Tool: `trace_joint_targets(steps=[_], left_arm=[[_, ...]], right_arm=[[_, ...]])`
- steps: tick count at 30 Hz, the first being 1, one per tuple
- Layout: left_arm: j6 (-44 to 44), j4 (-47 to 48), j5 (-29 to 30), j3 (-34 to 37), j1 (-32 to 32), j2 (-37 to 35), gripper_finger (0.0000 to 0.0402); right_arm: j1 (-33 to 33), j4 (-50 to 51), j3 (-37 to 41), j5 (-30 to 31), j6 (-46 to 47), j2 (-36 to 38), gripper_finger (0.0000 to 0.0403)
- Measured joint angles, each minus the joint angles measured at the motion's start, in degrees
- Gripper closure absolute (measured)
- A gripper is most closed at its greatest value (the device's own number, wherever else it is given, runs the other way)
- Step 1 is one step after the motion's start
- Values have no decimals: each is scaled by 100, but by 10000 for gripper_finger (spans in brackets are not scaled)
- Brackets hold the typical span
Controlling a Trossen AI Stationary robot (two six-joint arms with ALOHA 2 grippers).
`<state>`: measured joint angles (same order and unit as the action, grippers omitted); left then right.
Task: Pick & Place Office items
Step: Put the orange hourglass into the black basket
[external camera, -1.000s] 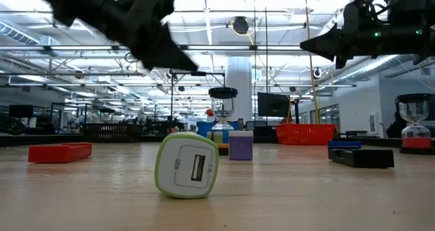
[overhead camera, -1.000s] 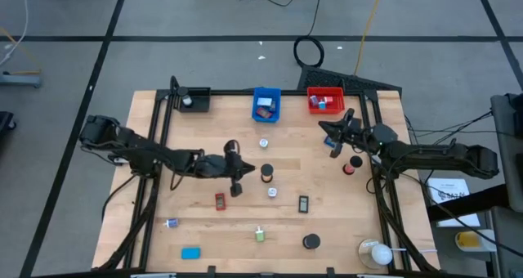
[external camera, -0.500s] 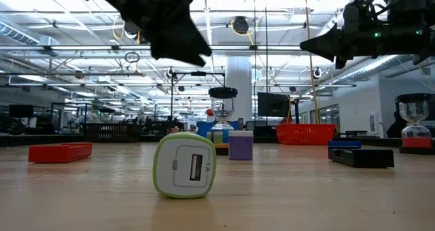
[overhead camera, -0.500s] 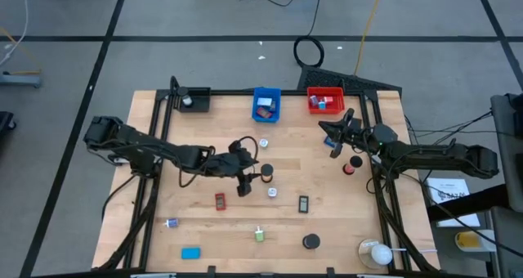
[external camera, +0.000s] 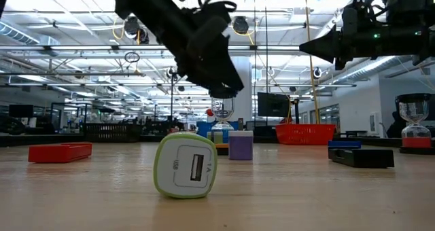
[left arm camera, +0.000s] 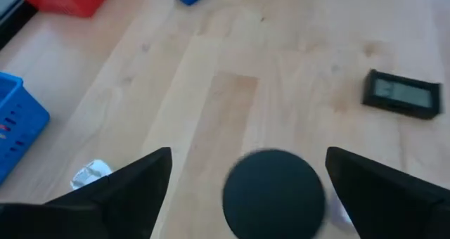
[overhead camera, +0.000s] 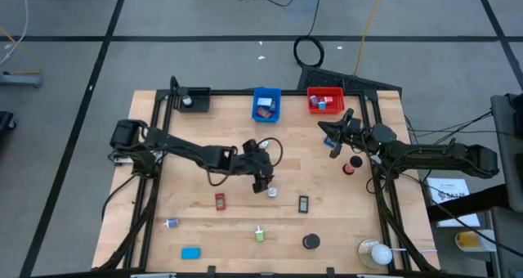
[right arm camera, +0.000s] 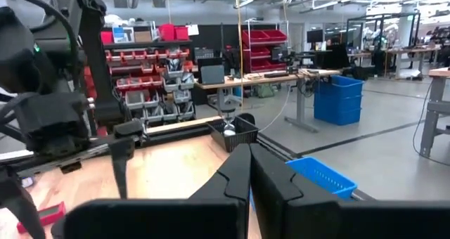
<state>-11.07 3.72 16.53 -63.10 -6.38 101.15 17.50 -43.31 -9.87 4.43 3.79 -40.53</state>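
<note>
My left gripper (overhead camera: pixel 263 182) hangs open over the middle of the table. Its two fingers (left arm camera: pixel 133 190) stand on either side of a small round black piece (left arm camera: pixel 274 193) that rests on the wood, with a gap on each side. A crumpled white piece (left arm camera: pixel 90 174) lies just beside it. Other office items are scattered around: a red block (overhead camera: pixel 220 201), a black rectangular piece (overhead camera: pixel 303 203), a green-and-white block (external camera: pixel 185 166), a blue piece (overhead camera: pixel 190 253) and a black disc (overhead camera: pixel 310 242). My right gripper (overhead camera: pixel 333 143) waits shut at the far right, above the table.
A black bin (overhead camera: pixel 194 100), a blue bin (overhead camera: pixel 265 104) and a red bin (overhead camera: pixel 325 100) stand along the far edge. A white round object in a clear holder (overhead camera: pixel 376 252) sits at the near right corner. A red-and-black piece (overhead camera: pixel 351 163) lies near my right arm.
My left gripper has moved toward the table's right edge, across to the round black piece, and has opened wide, so that its fingers now stand on either side of that piece. The items on the table have stayed where they were.
</note>
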Motion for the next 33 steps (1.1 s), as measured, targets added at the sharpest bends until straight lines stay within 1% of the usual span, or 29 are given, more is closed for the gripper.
trace_joint_targets(steps=[4, 8, 12, 16, 17, 22, 26, 33], left_arm=[[24, 70, -4, -47, 58, 193, 27], [40, 91, -2, -45, 53, 292, 58], [24, 88, -1, -47, 55, 340, 109], [-33, 125, 4, -45, 68, 338, 180], [-53, 147, 18, -45, 73, 338, 192], [-61, 521, 149, -38, 207, 42, 193], [-120, 945, 246, -38, 388, -494, 193], [-352, 1684, 800, 242, 482, -1508, 193]], right_arm=[[0, -16, 0, 0, 0, 2, 401], [0, -16, 0, 0, 0, 2, 402], [0, -13, 0, -2, 0, 2, 402], [1, 16, 0, -2, 0, 2, 402], [0, 19, 0, -2, 0, 2, 401], [2, 23, 0, -2, -9, 2, 402], [0, 77, 0, -2, -15, 2, 402], [2, 195, 2, -2, -17, 2, 402]])
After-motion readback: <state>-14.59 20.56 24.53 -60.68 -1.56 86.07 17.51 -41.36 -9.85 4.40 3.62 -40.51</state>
